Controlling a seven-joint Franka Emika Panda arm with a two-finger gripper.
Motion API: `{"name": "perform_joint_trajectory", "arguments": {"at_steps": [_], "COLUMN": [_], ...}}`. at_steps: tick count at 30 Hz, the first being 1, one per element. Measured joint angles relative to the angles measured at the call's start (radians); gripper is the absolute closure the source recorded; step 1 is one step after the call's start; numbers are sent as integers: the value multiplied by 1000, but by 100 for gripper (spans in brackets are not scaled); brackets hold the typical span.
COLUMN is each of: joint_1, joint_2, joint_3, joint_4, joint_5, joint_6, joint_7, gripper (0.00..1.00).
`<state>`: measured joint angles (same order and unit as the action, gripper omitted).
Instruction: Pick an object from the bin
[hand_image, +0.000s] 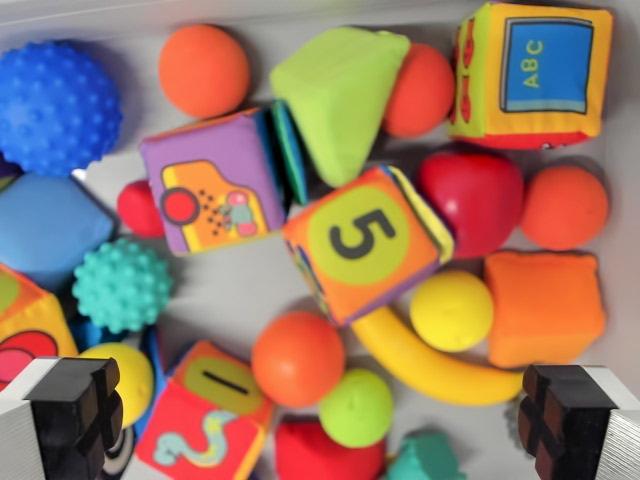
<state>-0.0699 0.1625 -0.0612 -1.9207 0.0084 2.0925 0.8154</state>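
Claw (320, 420) hangs above the bin (250, 290), released, its two black fingers (75, 400) spread wide at the lower corners of the wrist view, nothing between them; judged to be a look-down pose for choosing a target, since no toy is yet straddled closely. Bin floor is pale grey and crowded with soft toys lying loose, many leaning on one another. Directly ahead of the claw's middle: an orange ball (298, 358) and a small green ball (357, 407), touching, with a yellow banana (430, 370) curving just beside them toward the wrist view's right. Beyond these, a cloth cube marked 5 (365, 240) sits tilted, propped against a red apple shape (475, 200) and a yellow ball (452, 310). Farther off: a purple cloth cube (210, 180), a green wedge (335, 95), an ABC cube (535, 70). Toward the left finger: a teal bumpy ball (122, 285), a blue bumpy ball (55, 105). Any of these would serve; the orange ball looks the likeliest pick (nearest centre, round, top clear).
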Motion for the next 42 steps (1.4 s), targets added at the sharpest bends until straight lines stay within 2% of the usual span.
{"name": "perform_joint_trajectory", "arguments": {"at_steps": [21, 33, 42], "joint_1": [2, 11, 24], "joint_2": [0, 9, 20], "joint_3": [0, 1, 2], "joint_4": [-7, -31, -61], "joint_5": [0, 0, 0], "joint_6": [4, 36, 76], "joint_7": [13, 67, 135], "gripper": [0, 0, 0]}}
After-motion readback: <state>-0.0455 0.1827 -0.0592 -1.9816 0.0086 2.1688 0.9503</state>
